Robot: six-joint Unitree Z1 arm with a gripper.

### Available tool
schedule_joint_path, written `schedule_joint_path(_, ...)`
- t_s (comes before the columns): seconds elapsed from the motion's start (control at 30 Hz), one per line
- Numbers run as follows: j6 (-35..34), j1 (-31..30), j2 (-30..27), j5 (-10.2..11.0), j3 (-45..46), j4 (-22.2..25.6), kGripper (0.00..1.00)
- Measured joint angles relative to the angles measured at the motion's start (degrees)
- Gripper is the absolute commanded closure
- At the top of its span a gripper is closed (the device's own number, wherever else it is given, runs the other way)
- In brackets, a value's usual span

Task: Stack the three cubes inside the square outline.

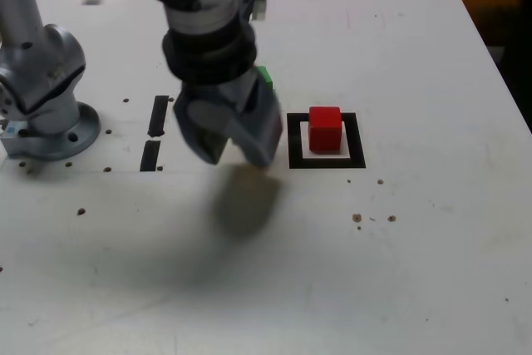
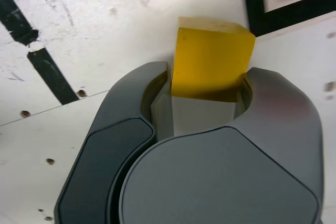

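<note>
red solid cube (image 1: 325,128) sits inside thick black square outline (image 1: 294,140); gripper (image 2: 207,90) grips yellow solid cube (image 2: 210,64); green cube (image 1: 265,76) waits.

Three cubes show: one red cube (image 1: 325,128), one green cube (image 1: 265,76), one yellow cube (image 2: 211,65); one square outline (image 1: 356,140); two black bars (image 1: 158,115).

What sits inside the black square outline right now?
Only the red cube sits inside the square outline, nothing stacked on it. The tool holds the yellow cube outside the frame; the green cube is mostly hidden behind the arm.
</note>
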Motion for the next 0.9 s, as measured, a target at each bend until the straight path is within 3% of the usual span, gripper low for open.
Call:
schedule_joint_path(0.13,-0.48,0.42,0.67,0.76,-3.84,3.70,0.79)
schedule_joint_path(0.37,-0.63,2.30,5.42,1.51,-16.35,15.46,0.79)
schedule_joint_path(0.5,-0.61,3.36,7.42,2.12,-20.33,18.53,0.79)
schedule_joint_path(0.9,0.50,5.55,13.50,2.94,-26.97,19.89,0.79)
